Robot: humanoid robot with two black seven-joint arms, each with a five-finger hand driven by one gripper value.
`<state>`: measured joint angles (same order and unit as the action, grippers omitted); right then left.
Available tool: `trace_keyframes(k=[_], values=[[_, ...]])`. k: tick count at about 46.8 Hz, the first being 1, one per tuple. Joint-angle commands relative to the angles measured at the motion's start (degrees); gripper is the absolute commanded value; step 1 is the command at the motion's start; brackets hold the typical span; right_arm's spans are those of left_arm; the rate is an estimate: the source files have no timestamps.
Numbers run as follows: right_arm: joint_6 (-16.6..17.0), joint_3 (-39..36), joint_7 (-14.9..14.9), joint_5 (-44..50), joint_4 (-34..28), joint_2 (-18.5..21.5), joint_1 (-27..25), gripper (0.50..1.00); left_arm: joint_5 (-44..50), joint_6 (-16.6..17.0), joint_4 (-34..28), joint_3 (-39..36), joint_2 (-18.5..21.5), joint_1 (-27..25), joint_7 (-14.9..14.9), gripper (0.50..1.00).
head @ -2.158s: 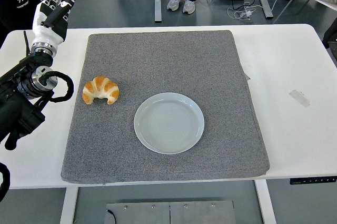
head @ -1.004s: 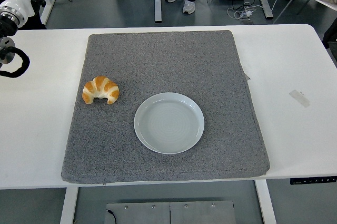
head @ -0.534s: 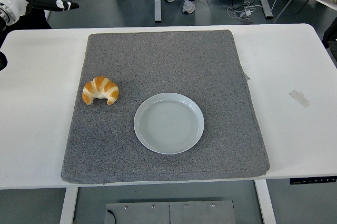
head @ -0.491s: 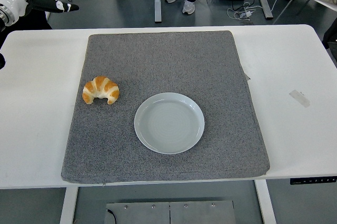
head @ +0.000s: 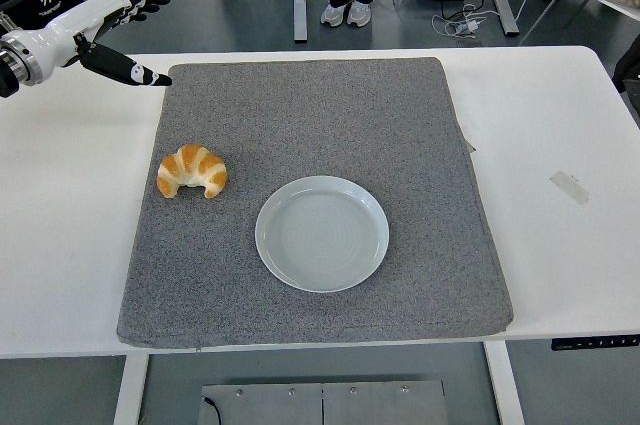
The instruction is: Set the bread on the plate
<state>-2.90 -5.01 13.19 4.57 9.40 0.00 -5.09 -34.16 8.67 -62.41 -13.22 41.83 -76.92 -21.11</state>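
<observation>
A golden croissant [head: 192, 171] lies on the left side of the grey mat [head: 320, 105]. To its right, near the mat's middle, sits a pale round plate [head: 322, 233] with nothing on it. My left hand [head: 125, 27] hovers over the table's far left corner, well behind the croissant, with fingers spread and thumb pointing toward the mat; it holds nothing. The right arm does not show.
The white table [head: 560, 125] carries a small strip of tape [head: 569, 186] at the right. Beyond the far edge are table legs, cables and the shoes of standing people [head: 340, 11].
My left arm swung up from the left edge, then came down and rightward toward the mat's far left corner. Croissant and plate have not moved.
</observation>
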Motion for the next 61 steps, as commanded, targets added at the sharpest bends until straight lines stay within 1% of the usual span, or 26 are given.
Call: trace_keyframes(k=[1,5,6,8,10,16,23,29,33,44,52,61], values=[[0.0,0.0,-0.01,0.0,0.0,0.0,0.0,1.0,-2.92,5.99,-3.93,-2.68,0.88,0.02,-0.07,0.984],[0.0,0.0,-0.01,0.0,0.0,0.0,0.0,1.0,-6.53,14.07,-8.68,-6.46,1.67,0.02,-0.07,0.984],[0.0,0.0,-0.01,0.0,0.0,0.0,0.0,1.0,-7.14,15.66,-9.73,-7.16,2.11,0.02,-0.07,0.984],[0.0,0.0,-0.01,0.0,0.0,0.0,0.0,1.0,-7.76,18.12,-11.58,-8.57,2.81,0.02,-0.07,0.984],[0.0,0.0,-0.01,0.0,0.0,0.0,0.0,1.0,-8.2,19.45,-13.16,-9.54,2.99,-0.07,-0.07,0.984],[0.0,0.0,-0.01,0.0,0.0,0.0,0.0,1.0,-9.17,19.63,-14.31,-11.47,3.08,-0.07,-0.07,0.984],[0.0,0.0,-0.01,0.0,0.0,0.0,0.0,1.0,-10.22,20.42,-14.23,-14.99,2.64,0.11,-0.07,0.984],[0.0,0.0,-0.01,0.0,0.0,0.0,0.0,1.0,-11.37,23.84,-14.23,-17.71,2.03,0.55,-0.07,0.984],[0.0,0.0,-0.01,0.0,0.0,0.0,0.0,1.0,-11.37,26.33,-14.14,-20.17,0.36,0.55,0.01,0.983],[0.0,0.0,-0.01,0.0,0.0,0.0,0.0,1.0,-11.37,26.33,-13.52,-25.27,-3.42,0.81,0.19,0.983],[0.0,0.0,-0.01,0.0,0.0,0.0,0.0,1.0,-10.93,26.33,-10.98,-25.36,-4.92,1.16,0.54,0.983],[0.0,0.0,-0.01,0.0,0.0,0.0,0.0,1.0,-10.23,26.33,-7.81,-24.92,-5.44,1.25,0.54,0.983]])
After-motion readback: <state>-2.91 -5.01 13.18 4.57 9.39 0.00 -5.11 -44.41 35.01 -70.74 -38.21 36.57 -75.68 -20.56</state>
